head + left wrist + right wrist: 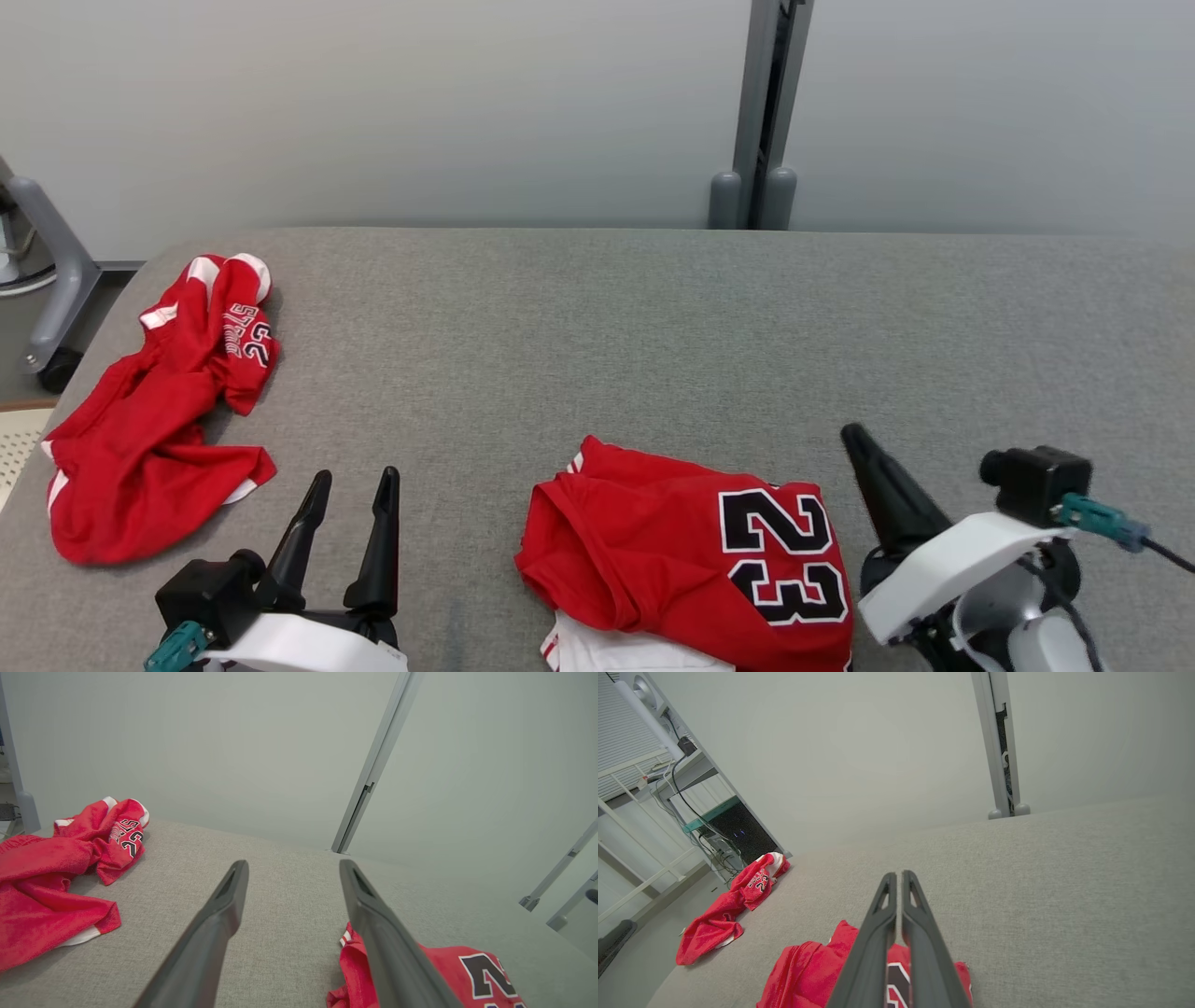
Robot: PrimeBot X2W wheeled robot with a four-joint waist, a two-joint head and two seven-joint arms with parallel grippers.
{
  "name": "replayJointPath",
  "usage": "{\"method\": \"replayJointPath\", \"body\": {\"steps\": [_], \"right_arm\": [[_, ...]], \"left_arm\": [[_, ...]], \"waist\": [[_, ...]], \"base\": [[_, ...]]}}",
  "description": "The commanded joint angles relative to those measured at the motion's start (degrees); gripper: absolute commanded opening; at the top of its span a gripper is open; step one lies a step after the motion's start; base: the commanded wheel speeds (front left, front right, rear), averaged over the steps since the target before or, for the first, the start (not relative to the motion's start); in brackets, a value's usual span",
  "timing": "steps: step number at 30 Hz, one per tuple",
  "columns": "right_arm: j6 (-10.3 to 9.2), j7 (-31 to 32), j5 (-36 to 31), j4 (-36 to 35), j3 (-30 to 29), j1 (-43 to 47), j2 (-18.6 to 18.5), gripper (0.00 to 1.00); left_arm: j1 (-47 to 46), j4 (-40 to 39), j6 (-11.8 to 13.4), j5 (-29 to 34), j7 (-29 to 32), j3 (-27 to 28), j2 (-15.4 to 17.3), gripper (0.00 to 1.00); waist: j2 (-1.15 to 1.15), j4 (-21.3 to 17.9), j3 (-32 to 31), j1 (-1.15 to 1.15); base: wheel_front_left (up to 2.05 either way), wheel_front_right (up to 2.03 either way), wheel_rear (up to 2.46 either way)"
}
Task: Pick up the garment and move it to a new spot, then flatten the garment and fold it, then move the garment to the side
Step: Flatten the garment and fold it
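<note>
A crumpled red garment (140,439) (42,891) (724,914) with white trim lies bunched near the left edge of the grey fabric-covered table (597,327). A second red garment (653,551) (448,961) (803,970), folded with a black "23" facing up, lies at the front centre. My left gripper (353,485) (292,865) hovers open between the two, holding nothing. My right gripper (854,439) (895,877) is shut and empty, just right of the folded garment and above the table.
A grey post (761,112) stands behind the table against a pale wall. A grey stand leg with a wheel (56,271) sits off the table's left corner. The right wrist view shows shelving and cables (691,812) beyond the left edge.
</note>
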Motion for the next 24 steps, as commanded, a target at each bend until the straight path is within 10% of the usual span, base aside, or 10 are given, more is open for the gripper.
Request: {"method": "replayJointPath", "body": {"steps": [1,15,24], "right_arm": [[0.01,0.7,0.3,0.6,0.5,0.4,-0.2,0.00],[0.01,6.6,10.9,20.7,6.8,-3.4,0.8,0.00],[0.01,4.3,22.1,22.9,21.3,-3.7,0.8,0.00]], "left_arm": [[-0.6,0.1,-0.1,0.0,-0.4,0.1,0.1,1.00],[-1.6,1.7,-0.8,-0.2,-0.4,0.0,-0.5,1.00],[-1.3,2.4,-0.9,-0.5,-0.4,0.2,-0.4,1.00]], "waist": [[0.00,0.8,0.1,0.00],[0.00,8.5,0.9,0.00],[0.00,10.3,0.9,0.00]], "base": [[0.00,0.00,0.00],[0.00,0.00,0.00],[0.00,0.00,0.00]]}}
